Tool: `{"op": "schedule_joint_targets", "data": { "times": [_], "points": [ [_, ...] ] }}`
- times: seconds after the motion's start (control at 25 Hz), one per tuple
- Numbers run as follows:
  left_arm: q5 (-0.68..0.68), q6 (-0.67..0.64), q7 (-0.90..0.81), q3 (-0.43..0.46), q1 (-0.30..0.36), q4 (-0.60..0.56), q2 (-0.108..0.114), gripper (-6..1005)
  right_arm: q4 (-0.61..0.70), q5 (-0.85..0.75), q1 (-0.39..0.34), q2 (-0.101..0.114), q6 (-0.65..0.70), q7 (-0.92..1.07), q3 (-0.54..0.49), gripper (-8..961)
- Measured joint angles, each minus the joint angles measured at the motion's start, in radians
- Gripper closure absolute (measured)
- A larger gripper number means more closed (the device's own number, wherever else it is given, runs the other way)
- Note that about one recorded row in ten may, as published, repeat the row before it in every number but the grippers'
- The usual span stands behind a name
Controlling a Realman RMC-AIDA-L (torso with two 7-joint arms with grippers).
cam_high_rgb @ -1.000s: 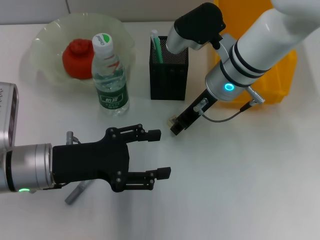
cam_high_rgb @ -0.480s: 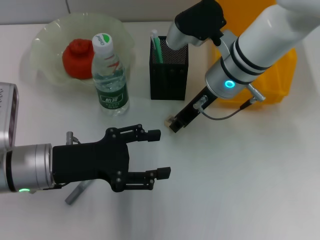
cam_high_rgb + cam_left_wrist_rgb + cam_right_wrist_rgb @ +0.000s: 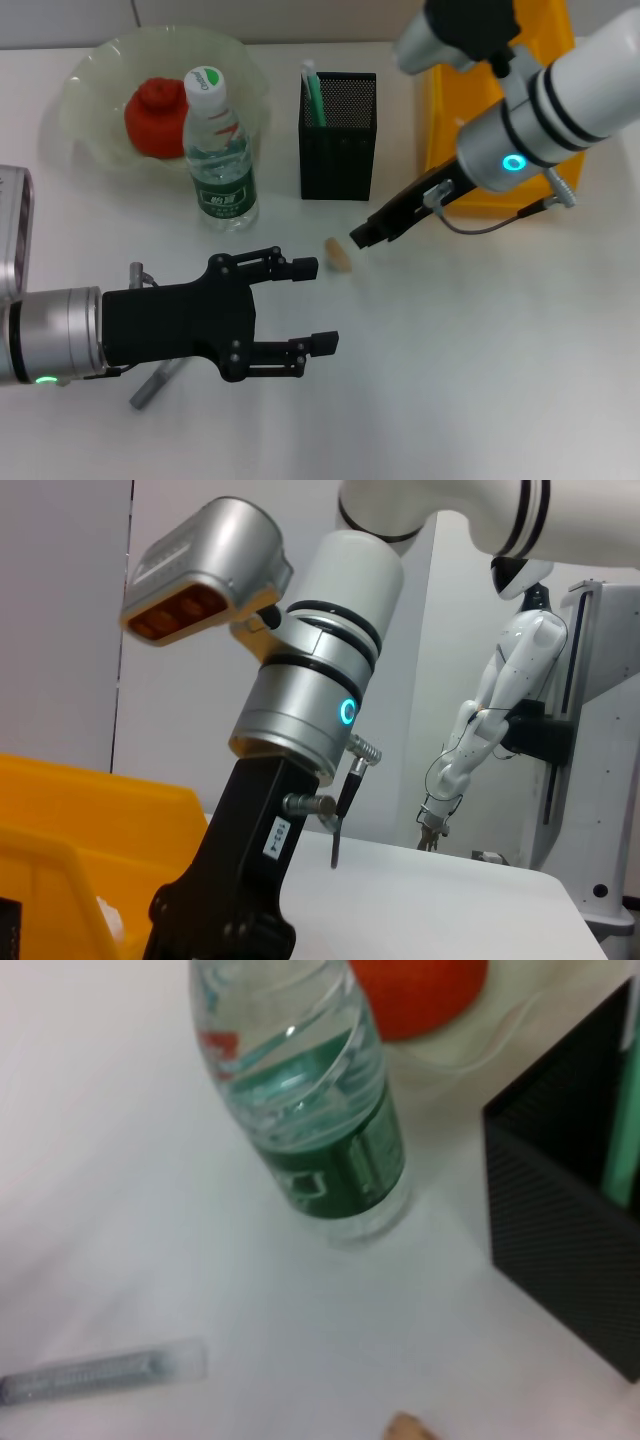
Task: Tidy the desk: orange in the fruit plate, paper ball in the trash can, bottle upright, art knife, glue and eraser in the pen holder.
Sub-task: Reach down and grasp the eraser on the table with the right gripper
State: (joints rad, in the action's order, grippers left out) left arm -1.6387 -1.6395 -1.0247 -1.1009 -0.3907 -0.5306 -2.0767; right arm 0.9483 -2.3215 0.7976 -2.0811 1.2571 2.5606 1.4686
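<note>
L gripper (image 3: pixel 312 306) hovers low over desk (image 3: pixel 480 380), fingers spread wide, empty; art knife (image 3: pixel 150 385) lies partly beneath its arm. R gripper (image 3: pixel 362 236) near eraser (image 3: pixel 340 255), not touching; finger state: cannot tell. Bottle (image 3: pixel 220 150) upright beside fruit plate (image 3: pixel 90 85) w/ orange (image 3: pixel 152 115). Pen holder (image 3: pixel 338 135) holds green stick.

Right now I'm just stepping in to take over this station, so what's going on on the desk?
A desk tidy is partly done. The orange sits in the fruit plate and the water bottle stands upright beside it. The right gripper hangs low over the table just right of a small tan eraser lying loose in front of the black mesh pen holder. The left gripper hovers open on the left, above a grey art knife on the table.
</note>
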Motion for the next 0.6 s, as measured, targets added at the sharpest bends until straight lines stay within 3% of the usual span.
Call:
{"op": "schedule_joint_targets", "data": {
  "times": [0.24,0.48,0.6],
  "points": [
    [0.001,0.004,0.006,-0.002,-0.006,0.000,0.000,199,0.046,-0.002,-0.050,0.000,0.000,-0.008,-0.026,650],
    [0.001,0.004,0.014,-0.002,-0.007,0.000,0.000,200,0.048,-0.002,-0.034,0.001,0.000,-0.029,-0.026,634],
    [0.004,-0.002,0.014,0.002,-0.006,-0.001,0.000,200,0.051,-0.003,0.008,0.008,0.037,-0.044,-0.028,626]
  ]
}}
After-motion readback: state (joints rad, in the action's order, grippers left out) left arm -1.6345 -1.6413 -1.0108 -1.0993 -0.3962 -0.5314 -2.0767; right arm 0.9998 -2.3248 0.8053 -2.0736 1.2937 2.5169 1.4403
